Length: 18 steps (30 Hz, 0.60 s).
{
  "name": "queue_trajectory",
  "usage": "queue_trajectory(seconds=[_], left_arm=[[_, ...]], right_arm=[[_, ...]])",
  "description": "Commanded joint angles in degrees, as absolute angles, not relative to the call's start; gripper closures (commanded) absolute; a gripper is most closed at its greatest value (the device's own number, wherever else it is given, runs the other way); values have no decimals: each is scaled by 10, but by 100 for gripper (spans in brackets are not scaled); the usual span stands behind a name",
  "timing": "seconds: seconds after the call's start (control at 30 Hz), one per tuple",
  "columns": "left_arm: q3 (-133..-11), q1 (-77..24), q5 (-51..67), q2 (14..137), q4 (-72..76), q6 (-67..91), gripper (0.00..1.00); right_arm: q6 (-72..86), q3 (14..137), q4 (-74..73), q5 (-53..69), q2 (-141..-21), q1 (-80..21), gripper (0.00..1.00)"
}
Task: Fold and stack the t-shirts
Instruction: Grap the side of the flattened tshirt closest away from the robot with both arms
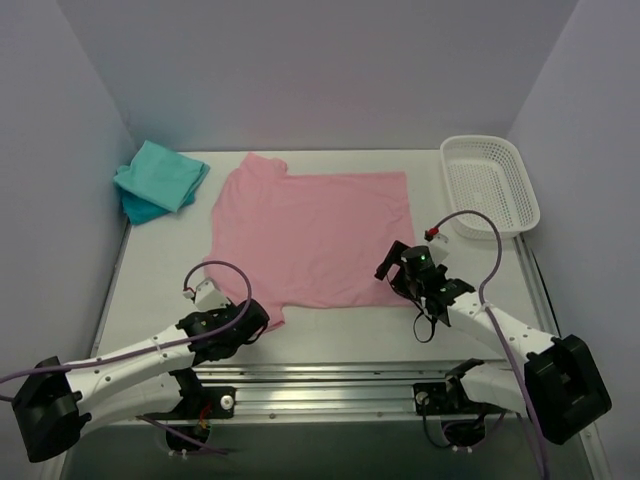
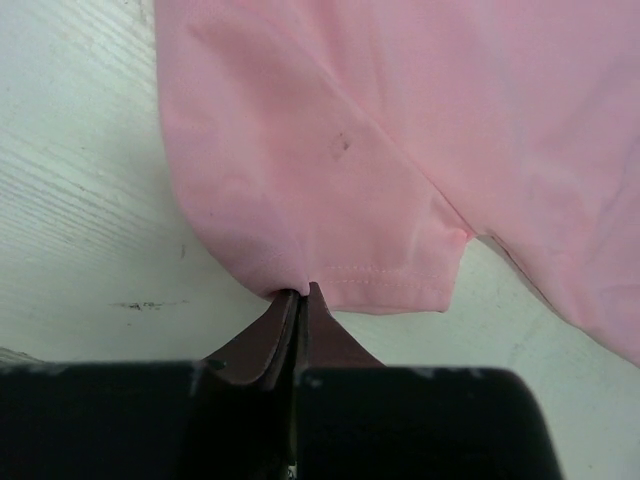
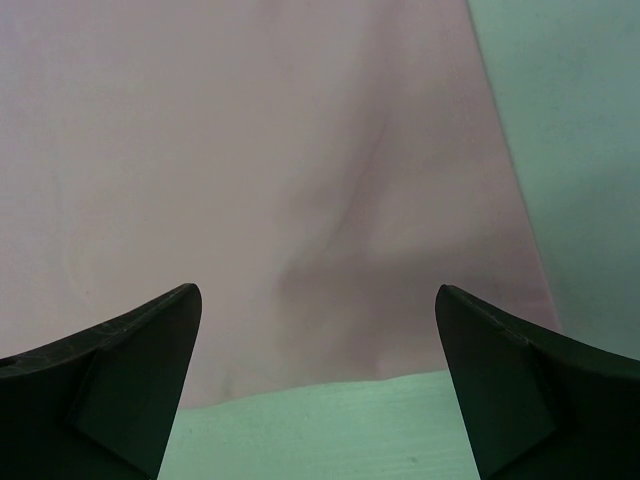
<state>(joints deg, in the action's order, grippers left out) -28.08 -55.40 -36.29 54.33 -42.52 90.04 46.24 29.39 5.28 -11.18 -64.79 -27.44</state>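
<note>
The pink shirt [image 1: 320,225] lies flat mid-table with the first fold being set up — left gripper [image 2: 300,293] clamped on its near sleeve hem, right gripper [image 3: 318,292] gaping over the near hem corner — so next the right should probably drop and pinch there.

No legible text, label, brand, number or sign in any of the three views.
</note>
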Motion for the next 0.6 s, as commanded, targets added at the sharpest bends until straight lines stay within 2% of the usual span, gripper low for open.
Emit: queue_trajectory(seconds=[0.0, 0.13, 0.27, 0.37, 0.57], left_arm=[[-294, -555, -388, 519, -403, 850, 98], [-287, -554, -398, 497, -391, 817, 98], [-276, -551, -398, 483, -371, 792, 98], [-264, -548, -389, 485, -338, 774, 98], [-257, -547, -368, 505, -288, 753, 98]], right_arm=[[533, 263, 19, -135, -639, -273, 0], [591, 233, -54, -168, -561, -295, 0], [666, 239, -215, -275, -466, -361, 0], [715, 244, -282, -301, -427, -394, 0], [735, 236, -267, -282, -438, -396, 4]])
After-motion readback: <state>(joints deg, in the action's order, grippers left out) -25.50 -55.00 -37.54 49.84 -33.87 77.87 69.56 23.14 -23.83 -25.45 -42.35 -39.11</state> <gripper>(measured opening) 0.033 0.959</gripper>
